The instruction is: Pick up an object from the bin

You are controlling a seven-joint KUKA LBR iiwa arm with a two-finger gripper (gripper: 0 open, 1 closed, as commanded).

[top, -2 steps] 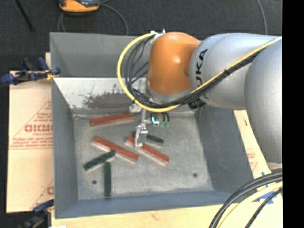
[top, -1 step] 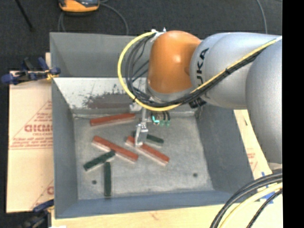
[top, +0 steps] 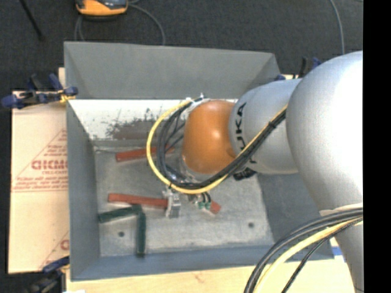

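Camera view: gripper low over the speckled floor of the grey bin, centre frame, at the right end of a flat red stick. Clenched or released: cannot tell. Dark green L-piece lower left. Dark carpet surrounds the bin.

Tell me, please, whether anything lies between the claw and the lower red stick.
Nothing visible does: the claw is at the right end of the lower red stick. The green angle lies beside it, not between.
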